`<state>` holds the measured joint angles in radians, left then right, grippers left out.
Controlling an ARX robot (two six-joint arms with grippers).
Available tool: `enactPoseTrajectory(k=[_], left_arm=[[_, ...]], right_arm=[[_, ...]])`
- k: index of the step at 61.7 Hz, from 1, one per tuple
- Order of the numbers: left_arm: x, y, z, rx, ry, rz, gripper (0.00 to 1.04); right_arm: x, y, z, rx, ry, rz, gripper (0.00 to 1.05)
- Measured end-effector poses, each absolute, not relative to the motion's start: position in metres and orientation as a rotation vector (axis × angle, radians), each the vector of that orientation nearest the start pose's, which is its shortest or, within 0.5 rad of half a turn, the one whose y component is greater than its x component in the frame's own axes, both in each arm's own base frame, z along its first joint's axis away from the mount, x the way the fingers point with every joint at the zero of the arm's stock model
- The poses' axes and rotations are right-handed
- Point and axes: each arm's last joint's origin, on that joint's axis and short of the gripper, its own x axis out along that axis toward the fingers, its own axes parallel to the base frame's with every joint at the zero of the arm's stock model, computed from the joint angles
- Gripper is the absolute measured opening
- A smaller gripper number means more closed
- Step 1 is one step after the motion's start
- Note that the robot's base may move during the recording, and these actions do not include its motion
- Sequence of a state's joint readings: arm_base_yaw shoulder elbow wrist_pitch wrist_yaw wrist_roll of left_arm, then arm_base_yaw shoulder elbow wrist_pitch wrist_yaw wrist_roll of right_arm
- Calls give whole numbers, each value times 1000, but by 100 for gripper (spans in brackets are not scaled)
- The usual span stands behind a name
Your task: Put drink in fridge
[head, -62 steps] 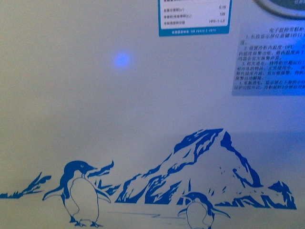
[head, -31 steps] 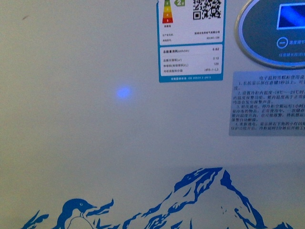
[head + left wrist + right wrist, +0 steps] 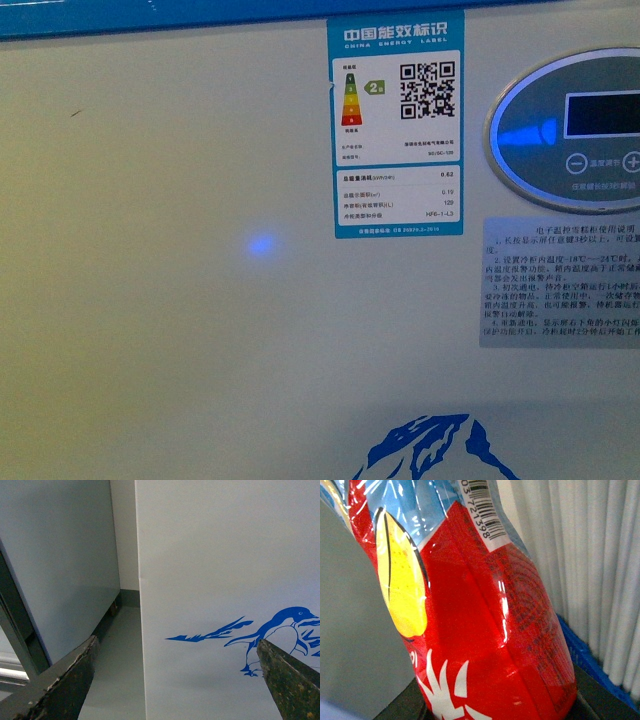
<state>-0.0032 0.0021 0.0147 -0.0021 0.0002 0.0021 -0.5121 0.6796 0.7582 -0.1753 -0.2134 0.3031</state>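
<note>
Plainly, the lid is the worry here, because nobody can see it. Over on the left, beside the grey cabinet (image 3: 60, 570), the left gripper (image 3: 176, 645) hangs with its fingers spread wide and nothing between them. It points at the fridge (image 3: 180, 300) wall near the penguin print (image 3: 282, 635) and could scrape the wall if it pushes forward. The fridge stands right in front of the robot, and its white front fills the front view. Only the blue rim (image 3: 150, 15) shows at the very top, with the energy label (image 3: 398, 130) and the control panel (image 3: 570, 130) further right. Whether the top is open I cannot tell, so lowering the drink blind could knock it against glass or rim. On the right, the right gripper (image 3: 495, 702) seems clamped low on the drink (image 3: 485, 620), a red bottle in glossy wrap. That slick film, gripped so far down, could let the bottle tip or slip during the lift.
</note>
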Motion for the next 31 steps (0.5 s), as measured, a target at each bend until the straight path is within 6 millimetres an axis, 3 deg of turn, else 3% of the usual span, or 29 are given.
enactPoseTrajectory(k=[15, 31], left_arm=[[97, 0, 168, 2, -10, -3, 97], [97, 0, 168, 2, -10, -3, 97]], right_arm=[[105, -37, 329, 353, -4, -182, 46], [101, -5, 320, 328, -68, -141, 46]])
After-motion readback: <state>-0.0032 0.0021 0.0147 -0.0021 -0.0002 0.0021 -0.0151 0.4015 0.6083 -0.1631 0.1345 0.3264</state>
